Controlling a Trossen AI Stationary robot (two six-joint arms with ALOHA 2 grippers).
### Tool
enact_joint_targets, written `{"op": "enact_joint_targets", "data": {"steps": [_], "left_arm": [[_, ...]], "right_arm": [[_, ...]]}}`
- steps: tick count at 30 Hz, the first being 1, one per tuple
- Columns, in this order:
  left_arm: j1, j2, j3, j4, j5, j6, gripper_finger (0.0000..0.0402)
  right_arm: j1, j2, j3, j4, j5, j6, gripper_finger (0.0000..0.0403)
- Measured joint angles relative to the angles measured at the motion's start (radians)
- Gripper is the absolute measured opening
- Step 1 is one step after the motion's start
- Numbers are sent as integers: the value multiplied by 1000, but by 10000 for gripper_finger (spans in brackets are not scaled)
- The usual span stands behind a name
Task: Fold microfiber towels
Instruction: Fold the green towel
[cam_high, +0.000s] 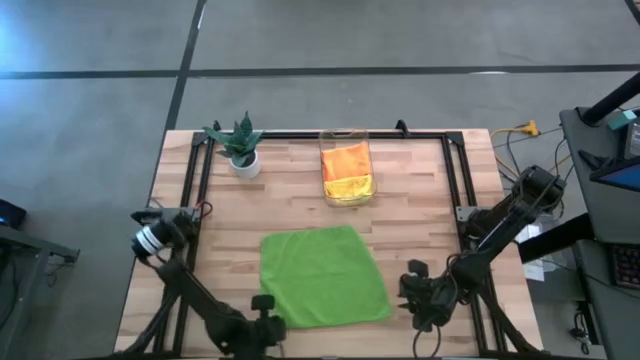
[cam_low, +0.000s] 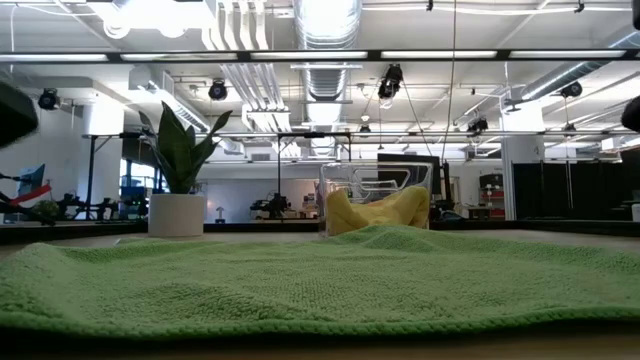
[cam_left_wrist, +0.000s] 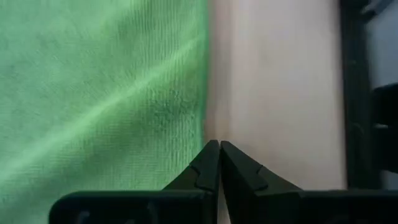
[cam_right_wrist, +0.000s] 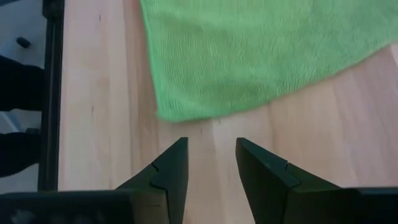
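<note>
The lime green towel (cam_high: 322, 275) is lying flat in the middle of the worktop (cam_high: 420, 200), with the clear bin (cam_high: 347, 170) holding the orange and yellow towels just beyond its far edge. Left end effector (cam_left_wrist: 219, 149) is sitting fingers together, gripping nothing, right at the towel's near-left edge. Right end effector (cam_right_wrist: 211, 163) is hovering fingers apart by the near-right corner — holding nothing. Risk: the left one is missing the hem, so only one corner lifts and the fold skews.
</note>
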Motion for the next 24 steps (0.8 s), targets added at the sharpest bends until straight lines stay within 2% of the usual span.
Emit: {"op": "enact_joint_targets", "data": {"steps": [3, 5, 9, 13, 16, 19, 21, 24], "left_arm": [[34, 48, 77, -23, 104, -12, 2], [39, 56, 101, -50, 122, 16, 11], [40, 46, 100, -42, 70, 45, 51], [45, 36, 101, -25, 40, 75, 112], [42, 36, 101, -5, -6, 211, 162], [42, 36, 101, 47, -9, 349, 200], [39, 31, 104, 30, 21, 349, 214], [36, 11, 130, -90, 116, 265, 217]], "right_arm": [[22, 0, -12, -1, -2, 14, 129], [39, 1, -15, 0, -5, 28, 127], [66, 1, -22, 7, 5, 41, 123], [71, 1, -36, 8, 9, 37, 124], [71, 3, -50, 7, 44, 37, 125], [71, 3, -62, 7, 96, 41, 125], [71, 3, -69, 10, 114, 43, 125], [71, 3, -75, 13, 116, 44, 123]]}}
